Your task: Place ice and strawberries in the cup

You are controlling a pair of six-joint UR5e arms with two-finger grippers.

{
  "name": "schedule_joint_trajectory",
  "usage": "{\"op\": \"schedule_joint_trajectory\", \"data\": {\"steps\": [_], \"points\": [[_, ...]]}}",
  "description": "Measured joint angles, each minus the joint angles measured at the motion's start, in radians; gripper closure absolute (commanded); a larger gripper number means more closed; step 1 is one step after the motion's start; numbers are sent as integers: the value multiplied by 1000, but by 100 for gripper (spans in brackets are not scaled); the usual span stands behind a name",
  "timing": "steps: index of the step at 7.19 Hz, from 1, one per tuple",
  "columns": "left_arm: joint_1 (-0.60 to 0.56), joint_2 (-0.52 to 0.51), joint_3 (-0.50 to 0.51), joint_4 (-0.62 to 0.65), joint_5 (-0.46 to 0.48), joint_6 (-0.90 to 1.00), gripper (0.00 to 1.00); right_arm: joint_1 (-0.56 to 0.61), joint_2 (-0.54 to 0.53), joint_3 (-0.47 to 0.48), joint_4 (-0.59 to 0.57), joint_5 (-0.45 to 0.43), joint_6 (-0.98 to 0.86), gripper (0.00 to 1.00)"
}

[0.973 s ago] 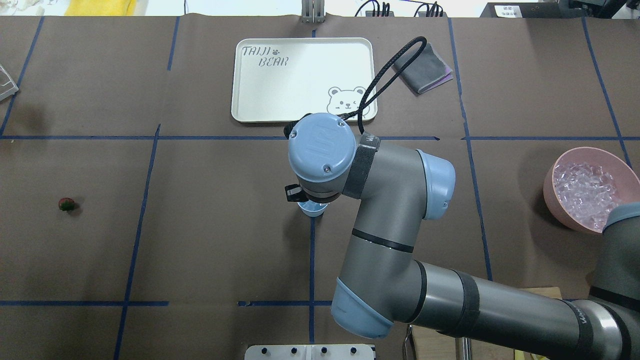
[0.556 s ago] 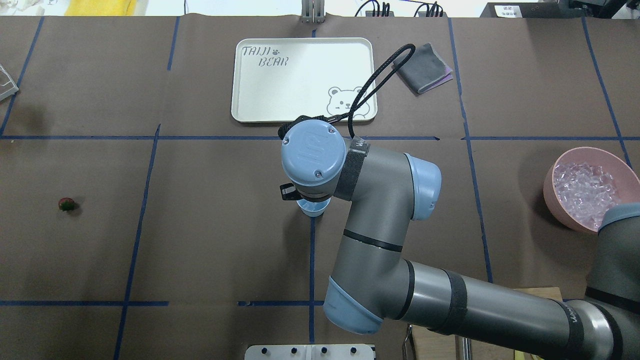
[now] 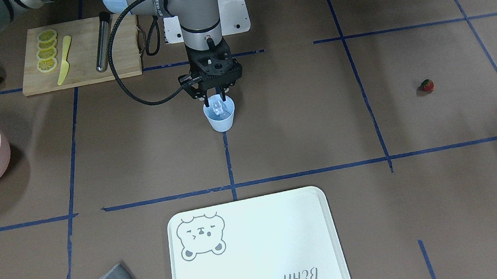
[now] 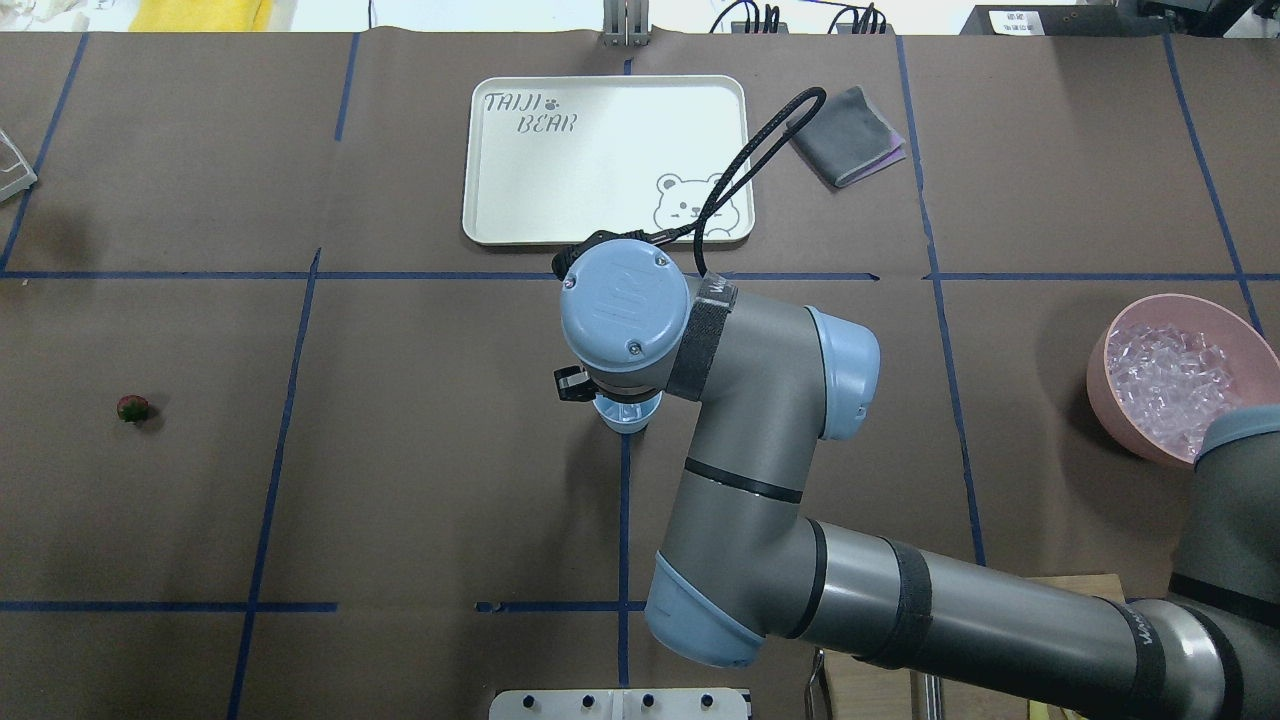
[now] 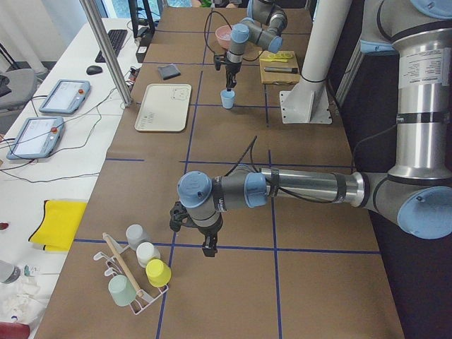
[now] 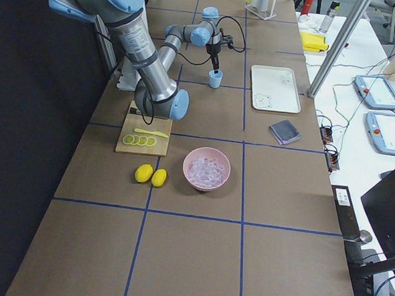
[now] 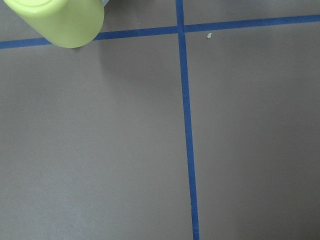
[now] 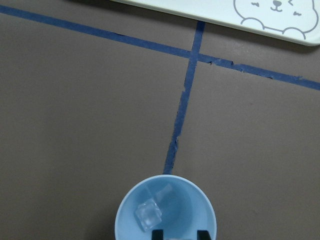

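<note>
Pale blue cup [image 3: 221,120] upright at tabletop centre, one ice cube [image 8: 148,215] inside, right gripper [image 3: 218,99] just above rim, holding an ice cube and just starting to open, strawberry [image 3: 426,85] toward tabletop's left end, pink bowl [image 3: 2,155] of ice by right end, left gripper [image 5: 210,248] state cannot be told.

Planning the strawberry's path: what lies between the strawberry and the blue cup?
Only bare brown table paper and one blue tape line separate the strawberry from the cup, as the front-facing view shows.

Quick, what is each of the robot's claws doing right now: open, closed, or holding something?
Right gripper: holding an ice cube and just starting to open, just above the cup, where one ice cube lies.
Left gripper: cannot tell; only a side view shows it.
</note>
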Motion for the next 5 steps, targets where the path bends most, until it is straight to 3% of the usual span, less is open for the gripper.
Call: {"op": "schedule_joint_trajectory", "data": {"steps": [2, 5], "points": [[0, 0, 0, 0, 0, 0, 0, 12, -1, 17, -2, 8, -3, 0], [1, -1, 1, -2, 1, 0, 0, 163, -44, 88, -49, 140, -115, 0]]}}
